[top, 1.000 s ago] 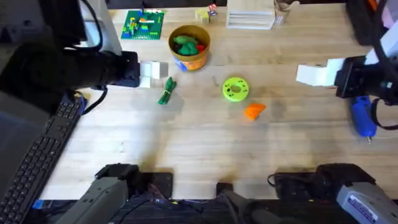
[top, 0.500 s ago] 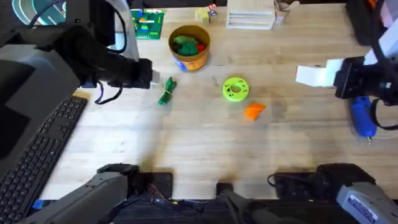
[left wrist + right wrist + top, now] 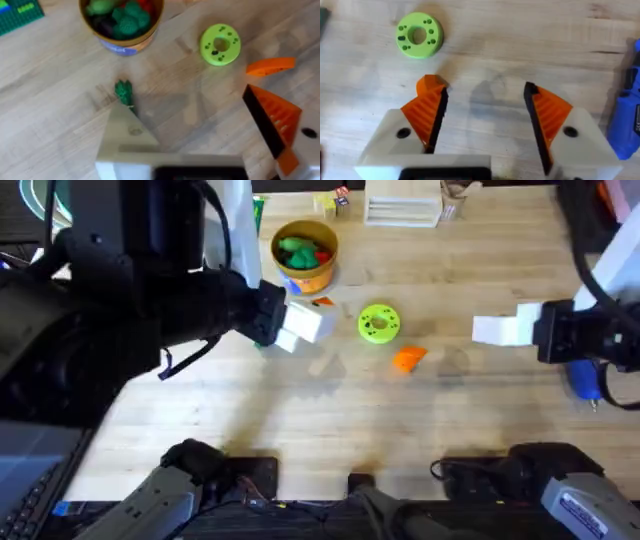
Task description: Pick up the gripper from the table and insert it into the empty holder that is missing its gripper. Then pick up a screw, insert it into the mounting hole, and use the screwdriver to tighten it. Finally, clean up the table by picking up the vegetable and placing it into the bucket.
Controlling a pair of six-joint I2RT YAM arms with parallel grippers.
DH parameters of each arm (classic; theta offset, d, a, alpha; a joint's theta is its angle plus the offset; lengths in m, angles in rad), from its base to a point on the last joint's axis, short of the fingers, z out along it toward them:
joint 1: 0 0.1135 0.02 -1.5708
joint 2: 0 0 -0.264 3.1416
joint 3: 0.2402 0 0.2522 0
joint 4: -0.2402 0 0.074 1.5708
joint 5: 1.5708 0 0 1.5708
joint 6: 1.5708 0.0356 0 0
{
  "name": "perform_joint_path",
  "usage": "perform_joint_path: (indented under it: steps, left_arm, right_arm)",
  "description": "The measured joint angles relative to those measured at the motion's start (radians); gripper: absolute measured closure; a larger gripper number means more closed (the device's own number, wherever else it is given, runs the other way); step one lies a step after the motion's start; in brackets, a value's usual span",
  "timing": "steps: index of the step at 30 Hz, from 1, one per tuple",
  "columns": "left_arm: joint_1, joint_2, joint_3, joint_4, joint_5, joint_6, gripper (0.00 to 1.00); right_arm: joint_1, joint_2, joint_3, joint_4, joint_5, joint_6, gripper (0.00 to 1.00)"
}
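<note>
Small orange ribbed wedge gripper [image 3: 409,358] loose mid-frame. Left gripper [image 3: 200,130], bare white holder [image 3: 127,135], jaws apart; right gripper [image 3: 485,117] jaws apart. Risk: tilted wedge skids when pinched.

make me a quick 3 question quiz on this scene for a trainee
1. True or false: the loose orange gripper lies on the table beside the green ring.
2. Which of the left gripper's fingers lacks its orange pad, as seen in the left wrist view? A) the bare white holder B) the finger with the orange pad C) neither
3. Fill in: the blue screwdriver lies next to the ____ gripper.

Key
1. True; nothing holds it.
2. A
3. right; its fingers stand open, both with orange pads.
</note>
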Motion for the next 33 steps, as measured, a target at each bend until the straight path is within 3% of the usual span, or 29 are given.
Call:
perform_joint_path:
  steps: [4,10,20,28,33]
  left_arm:
    - [-0.032,-0.031,0.0,0.047,0.0,-0.005,0.006]
    - [-0.033,-0.033,0.0,0.061,0.0,-0.008,0.007]
    - [-0.033,-0.032,0.0,0.068,0.001,-0.009,0.008]
    - [-0.033,-0.015,0.0,0.153,-0.005,-0.008,0.007]
    - [-0.033,0.037,-0.003,0.297,-0.009,0.034,0.007]
  right_arm:
    - [0.0,0.0,0.0,-0.081,0.0,0.0,0.084]
    - [0.0,0.0,0.0,-0.231,0.0,0.0,0.084]
    - [0.0,0.0,0.0,-0.235,0.0,0.0,0.084]
    - [0.0,0.0,0.0,-0.235,0.0,0.0,0.084]
    - [0.0,0.0,0.0,-0.235,0.0,0.0,0.084]
